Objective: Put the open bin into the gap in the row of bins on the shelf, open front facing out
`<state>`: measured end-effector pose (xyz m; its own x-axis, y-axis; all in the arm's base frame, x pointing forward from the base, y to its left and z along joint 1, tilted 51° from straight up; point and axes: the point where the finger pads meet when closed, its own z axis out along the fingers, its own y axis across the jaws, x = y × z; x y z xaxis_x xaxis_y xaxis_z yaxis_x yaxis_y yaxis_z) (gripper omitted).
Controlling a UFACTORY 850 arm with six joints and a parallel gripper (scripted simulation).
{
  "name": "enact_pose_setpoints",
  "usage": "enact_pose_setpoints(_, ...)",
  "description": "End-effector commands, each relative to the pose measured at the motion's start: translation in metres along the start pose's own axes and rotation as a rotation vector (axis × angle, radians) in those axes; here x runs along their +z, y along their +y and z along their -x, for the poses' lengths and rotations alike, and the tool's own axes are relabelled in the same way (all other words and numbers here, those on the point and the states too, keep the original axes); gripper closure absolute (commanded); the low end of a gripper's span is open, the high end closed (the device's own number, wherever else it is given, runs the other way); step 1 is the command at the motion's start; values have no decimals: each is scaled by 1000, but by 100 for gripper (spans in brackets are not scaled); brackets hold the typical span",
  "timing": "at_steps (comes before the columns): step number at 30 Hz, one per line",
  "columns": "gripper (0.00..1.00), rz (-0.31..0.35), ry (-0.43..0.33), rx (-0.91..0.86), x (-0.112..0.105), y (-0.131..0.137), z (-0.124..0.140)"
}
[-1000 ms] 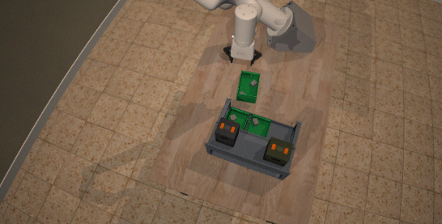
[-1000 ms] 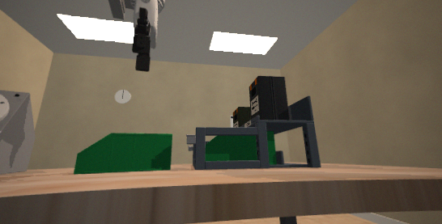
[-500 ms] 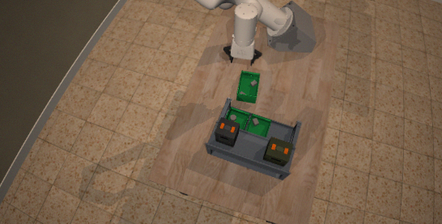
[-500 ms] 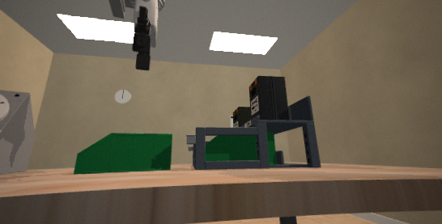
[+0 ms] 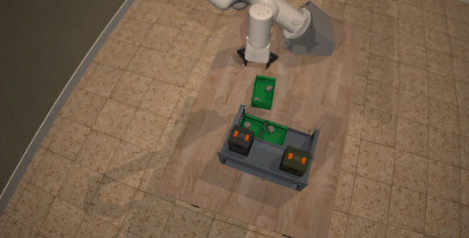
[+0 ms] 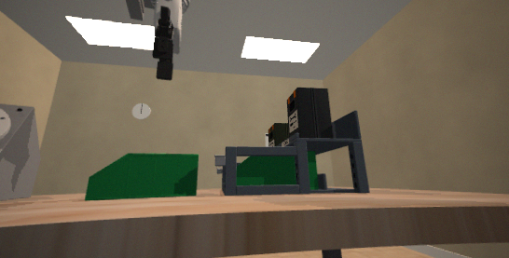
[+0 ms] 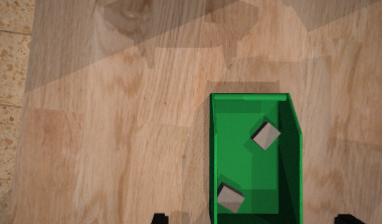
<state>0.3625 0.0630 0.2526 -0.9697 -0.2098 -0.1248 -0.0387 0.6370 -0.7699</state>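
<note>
Hand (image 5: 258, 64) open above green bin (image 5: 264, 92), lengthwise toward shelf (image 5: 266, 170).

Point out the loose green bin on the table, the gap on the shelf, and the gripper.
Loose green bin (image 5: 263, 86), top view, its floor.
Shelf gap (image 5: 297, 138), top view, bare shelf board.
Gripper (image 5: 258, 64), top view, between its open fingertips.
</note>
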Motion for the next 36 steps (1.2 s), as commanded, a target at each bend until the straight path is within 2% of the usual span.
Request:
enact_pose_setpoints(1,0,1,-1,1,-1,0,0)
enact_pose_setpoints(16,0,1,-1,1,-2,0,0)
enact_pose_setpoints(21,0,1,-1,1,53,0,1)
enact_pose_setpoints(33,0,1,-1,1,53,0,1)
enact_pose_setpoints(36,0,1,-1,1,80,0,0)
